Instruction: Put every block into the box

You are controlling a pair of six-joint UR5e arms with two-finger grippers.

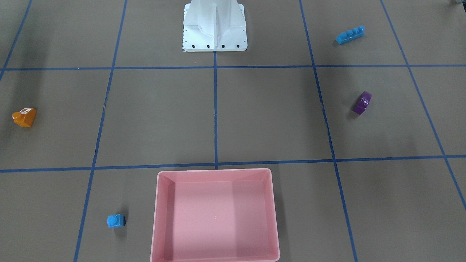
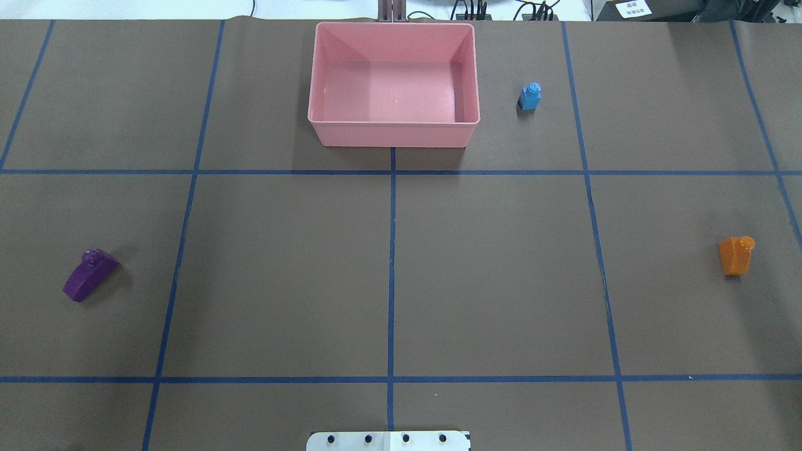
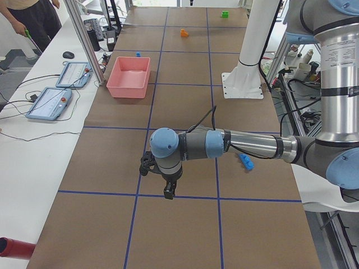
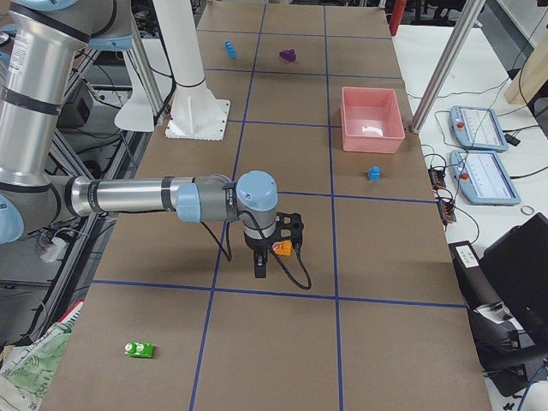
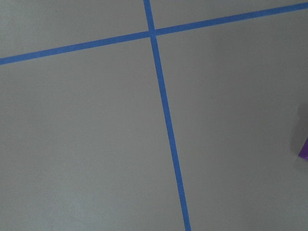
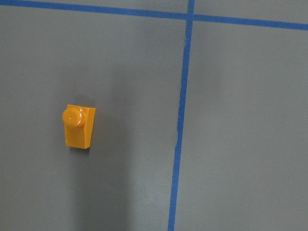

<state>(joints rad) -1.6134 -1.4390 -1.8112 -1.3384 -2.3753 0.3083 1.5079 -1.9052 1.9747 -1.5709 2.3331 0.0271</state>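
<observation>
The pink box [image 2: 393, 134] stands at the table's far middle with nothing inside it. A small blue block [image 2: 530, 97] sits just to its right. An orange sloped block [image 2: 735, 255] lies at the right and a purple block [image 2: 89, 274] at the left. The long blue block [image 1: 350, 35] lies near the robot base, and a green block [image 4: 139, 348] sits at the table's right end. My right gripper [image 4: 261, 267] hangs beside the orange block [image 4: 282, 248], my left gripper [image 3: 167, 193] above the left part of the table; both are wide open.
The white robot base [image 1: 214, 25] stands at the table's near middle edge. Two operator consoles [image 3: 56, 89] and a metal post [image 3: 84, 39] flank the box side. A person [image 3: 28, 17] stands beyond them. Blue tape lines grid the brown table.
</observation>
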